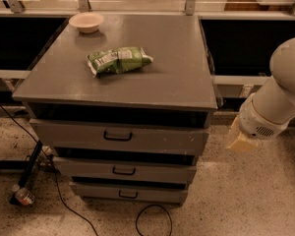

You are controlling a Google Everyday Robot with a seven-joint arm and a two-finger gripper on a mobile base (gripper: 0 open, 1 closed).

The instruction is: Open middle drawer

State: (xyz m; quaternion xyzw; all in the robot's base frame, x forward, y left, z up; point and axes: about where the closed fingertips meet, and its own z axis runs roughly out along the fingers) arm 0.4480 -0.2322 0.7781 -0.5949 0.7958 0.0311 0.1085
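The grey cabinet (137, 87) has three drawers. The middle drawer (157, 172) has a flat grey front with a small black bar handle (123, 171) and stands shut, between the taller top drawer (152, 139) and the lowest drawer (152, 194). My white arm (278, 102) is at the right of the cabinet, and my gripper (240, 139) hangs low beside the cabinet's right side, about level with the top drawer and apart from all handles. It is empty.
On the cabinet top lie a green snack bag (119, 59) and a pale bowl (86, 21) at the back left. A black cable (152, 220) loops on the speckled floor in front. A black stand and a bottle (22, 195) are at the lower left.
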